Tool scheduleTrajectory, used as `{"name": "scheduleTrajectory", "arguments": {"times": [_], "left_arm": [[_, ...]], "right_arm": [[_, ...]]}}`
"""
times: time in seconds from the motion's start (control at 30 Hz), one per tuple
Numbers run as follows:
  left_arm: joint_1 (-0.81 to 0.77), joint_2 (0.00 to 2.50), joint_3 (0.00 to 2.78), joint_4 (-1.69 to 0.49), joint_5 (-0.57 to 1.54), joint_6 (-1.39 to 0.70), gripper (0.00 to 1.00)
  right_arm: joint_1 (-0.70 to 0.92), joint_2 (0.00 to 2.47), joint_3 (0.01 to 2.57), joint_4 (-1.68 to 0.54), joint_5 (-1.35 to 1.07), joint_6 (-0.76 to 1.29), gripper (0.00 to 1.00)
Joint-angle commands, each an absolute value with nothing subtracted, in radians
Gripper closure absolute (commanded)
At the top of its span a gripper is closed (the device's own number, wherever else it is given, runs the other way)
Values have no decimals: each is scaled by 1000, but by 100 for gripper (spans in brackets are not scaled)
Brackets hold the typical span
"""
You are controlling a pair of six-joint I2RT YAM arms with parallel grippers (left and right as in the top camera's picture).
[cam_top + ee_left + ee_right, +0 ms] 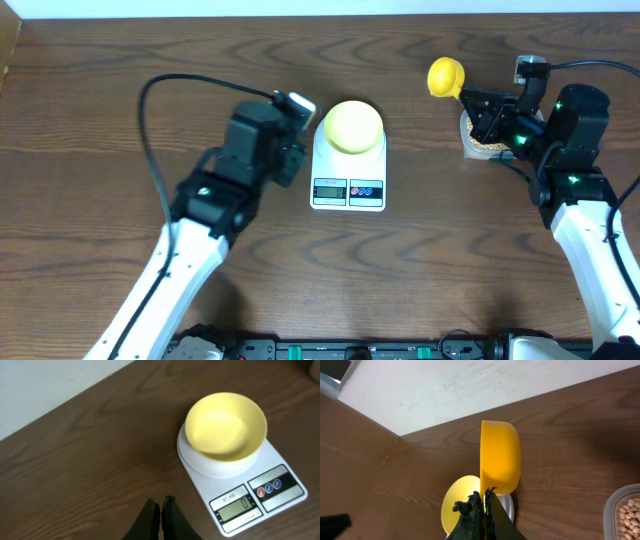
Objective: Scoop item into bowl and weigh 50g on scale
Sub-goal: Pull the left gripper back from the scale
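We see the bowl point(225, 430) sitting empty on the scale point(210, 487), whose display reads zero. Our left gripper point(161, 510) hangs over the table point(75, 470) just left of the scale, fingers pressed together on nothing. Our right gripper point(485, 497) is clamped on the scoop point(500, 457), which stands on edge and hides part of the bowl. The beans point(629, 510) lie in the tub point(610, 505), well right of the scale.

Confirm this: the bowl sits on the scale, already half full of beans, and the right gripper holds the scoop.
Wrong on one point: the bowl is empty, as the left wrist view shows looking straight into it. The rest stands: it sits on the scale, and the right gripper holds the scoop.
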State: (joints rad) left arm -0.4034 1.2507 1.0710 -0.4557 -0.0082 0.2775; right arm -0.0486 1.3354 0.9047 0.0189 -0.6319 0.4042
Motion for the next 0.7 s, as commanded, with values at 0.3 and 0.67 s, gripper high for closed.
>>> {"name": "scheduleTrajectory", "arguments": {"times": [0.3, 0.67], "left_arm": [[-184, 1197, 1055, -570, 483, 418, 92], [-184, 1197, 1055, -569, 452, 418, 4]], "right_arm": [[-54, 1335, 927, 10, -615, 376, 99], [-54, 1335, 927, 3, -604, 376, 99]]}}
